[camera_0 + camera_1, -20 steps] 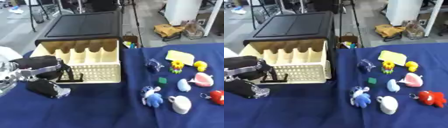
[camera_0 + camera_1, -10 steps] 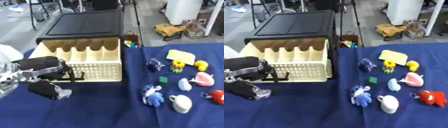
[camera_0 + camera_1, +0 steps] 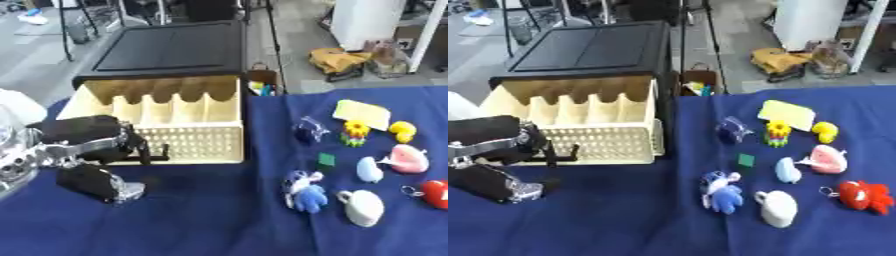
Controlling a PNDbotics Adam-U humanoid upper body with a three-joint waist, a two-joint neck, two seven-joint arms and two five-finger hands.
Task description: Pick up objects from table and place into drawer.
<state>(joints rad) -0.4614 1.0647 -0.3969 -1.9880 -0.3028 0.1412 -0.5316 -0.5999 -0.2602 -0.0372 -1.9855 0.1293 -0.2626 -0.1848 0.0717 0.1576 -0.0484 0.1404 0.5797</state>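
A cream drawer (image 3: 188,145) stands pulled out of a black cabinet (image 3: 171,50), and nothing shows inside it. My left hand (image 3: 83,137) is at the drawer's front left corner, low over the blue cloth. Its thumb (image 3: 96,182) is spread below the fingers and it holds nothing. To the right lie a yellow pad (image 3: 361,113), a yellow duck (image 3: 402,131), a sunflower toy (image 3: 354,132), a dark blue figure (image 3: 308,130), a small green square (image 3: 326,159), a pink toy (image 3: 404,159), a pale blue oval (image 3: 369,170), a blue-and-white plush (image 3: 302,190), a white cup shape (image 3: 363,207) and a red plush (image 3: 861,196).
The blue cloth (image 3: 219,220) covers the table, with bare cloth between the drawer and the toys. Behind the table's far edge is a floor with bags and stands.
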